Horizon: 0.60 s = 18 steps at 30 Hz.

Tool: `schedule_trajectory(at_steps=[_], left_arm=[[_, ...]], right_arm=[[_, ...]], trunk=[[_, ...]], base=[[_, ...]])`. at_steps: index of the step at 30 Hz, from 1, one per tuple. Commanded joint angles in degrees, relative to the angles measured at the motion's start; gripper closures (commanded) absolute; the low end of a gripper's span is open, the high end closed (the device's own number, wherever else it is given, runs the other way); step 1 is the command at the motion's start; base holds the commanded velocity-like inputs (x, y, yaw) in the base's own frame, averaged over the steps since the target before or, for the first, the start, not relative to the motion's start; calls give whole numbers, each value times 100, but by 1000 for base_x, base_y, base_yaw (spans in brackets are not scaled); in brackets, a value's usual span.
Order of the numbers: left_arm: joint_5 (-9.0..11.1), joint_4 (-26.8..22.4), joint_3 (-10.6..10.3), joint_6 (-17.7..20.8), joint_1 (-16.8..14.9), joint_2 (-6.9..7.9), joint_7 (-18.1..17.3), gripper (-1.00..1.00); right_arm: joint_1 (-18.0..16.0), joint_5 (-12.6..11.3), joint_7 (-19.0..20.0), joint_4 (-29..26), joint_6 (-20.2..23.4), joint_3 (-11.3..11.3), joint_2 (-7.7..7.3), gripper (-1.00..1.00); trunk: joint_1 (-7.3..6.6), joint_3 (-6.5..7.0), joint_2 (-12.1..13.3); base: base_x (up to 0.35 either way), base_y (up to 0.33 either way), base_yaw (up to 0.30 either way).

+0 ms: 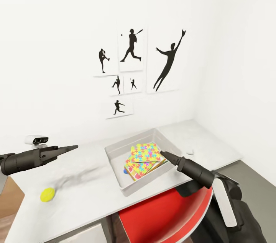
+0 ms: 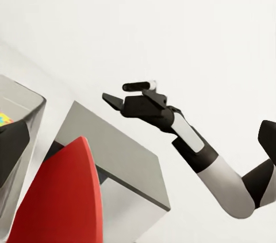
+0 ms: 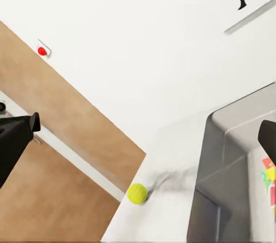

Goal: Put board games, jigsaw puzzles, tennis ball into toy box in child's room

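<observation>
The light-grey toy box (image 1: 115,150) sits on the pale table (image 1: 80,201) and holds two stacked jigsaw puzzles (image 1: 145,155). A blue corner (image 1: 124,171) pokes out beneath them; I cannot tell what it belongs to. My right gripper (image 1: 162,154) hovers over the box's right side just above the puzzles, open and empty; its fingers (image 3: 20,137) stand wide apart. The tennis ball (image 1: 48,194) lies on the table left of the box, also seen as the ball (image 3: 137,193). My left gripper (image 1: 73,147) hangs above the table, up and right of the ball, open and empty. The bed is out of view.
A red chair (image 1: 165,216) stands tucked at the table's front edge under my right arm. The white wall behind carries black sports-silhouette pictures (image 1: 132,49). Wood floor (image 3: 57,157) lies beyond the table's left end, and a red wall button (image 3: 41,50) shows there.
</observation>
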Motion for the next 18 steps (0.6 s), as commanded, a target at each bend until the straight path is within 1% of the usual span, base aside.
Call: schedule_trajectory(at_steps=[1, 7, 11, 18], left_arm=[[-5, 0, -3, 59, -6, 0, -23, -100], [-5, 0, 1, 53, -6, 1, -23, -100], [-5, 0, 7, 52, -5, 4, -23, -100], [-5, 0, 9, 51, -2, 3, -23, -100]], right_arm=[[-1, -12, 7, 6, 26, -3, -9, -100], [11, 19, -4, 31, -8, 20, -29, -100], [12, 30, -23, 42, -39, 39, 9, -100], [13, 36, -29, 48, -55, 46, 29, -100]], trunk=[[4, -3, -12], [4, 54, -12], [4, 91, -12], [4, 154, -12]], base=[[-11, 8, 116], [-4, 3, 121], [-12, 1, 124], [-133, 33, 123]])
